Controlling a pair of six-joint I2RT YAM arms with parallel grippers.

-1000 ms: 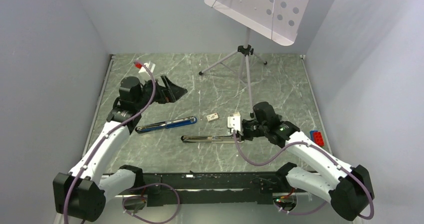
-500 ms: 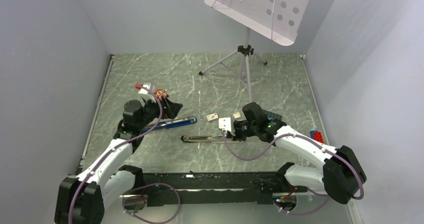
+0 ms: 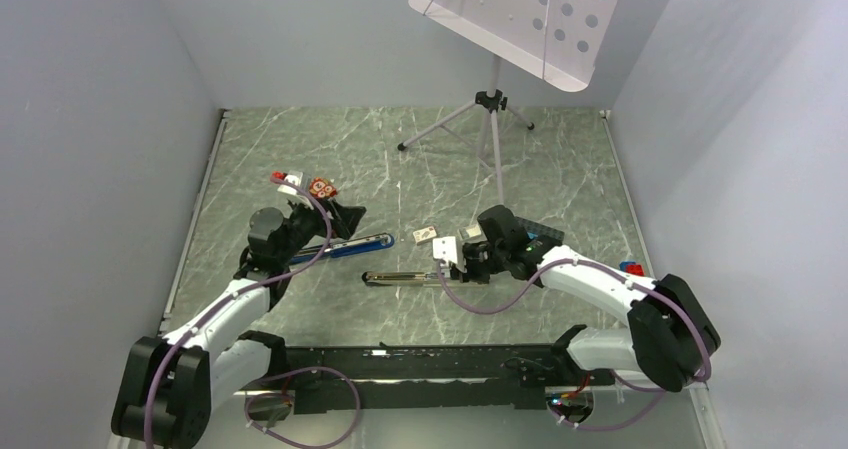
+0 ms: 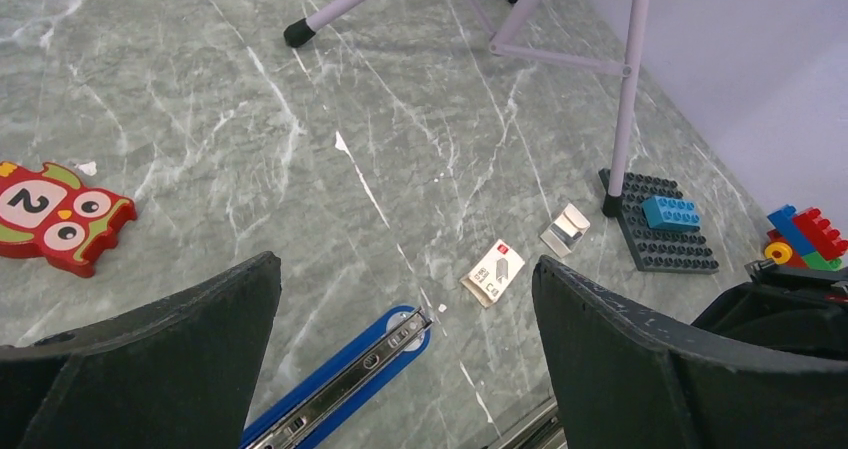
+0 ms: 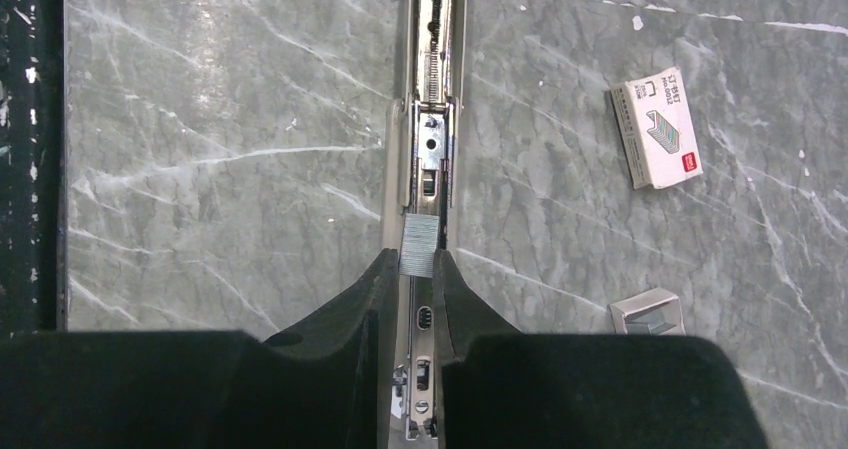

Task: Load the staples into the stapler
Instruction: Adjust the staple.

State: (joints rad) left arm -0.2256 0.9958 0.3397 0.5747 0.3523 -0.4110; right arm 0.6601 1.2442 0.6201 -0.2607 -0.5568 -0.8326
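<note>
My right gripper [image 5: 415,261] is shut on the staples [image 5: 419,244], a small silver-grey block. It holds them right over the open channel of the silver stapler [image 5: 431,119], which lies flat and opened out on the table [image 3: 410,278]. In the top view the right gripper [image 3: 445,269] sits at that stapler's right end. My left gripper [image 4: 405,264] is open and empty, hovering behind a blue stapler [image 4: 345,384], which also shows in the top view [image 3: 335,248]. There the left gripper [image 3: 345,219] is just behind it.
A white staple box [image 5: 657,132] and a small silver tray [image 5: 648,312] lie behind the silver stapler. A red owl toy [image 4: 55,214], a black baseplate [image 4: 690,254] with a blue brick, loose bricks [image 4: 805,237] and a tripod [image 3: 490,119] stand around.
My right gripper has come down over the silver stapler with the staples in it. My left arm has dropped and drawn in towards the blue stapler, uncovering the owl toy.
</note>
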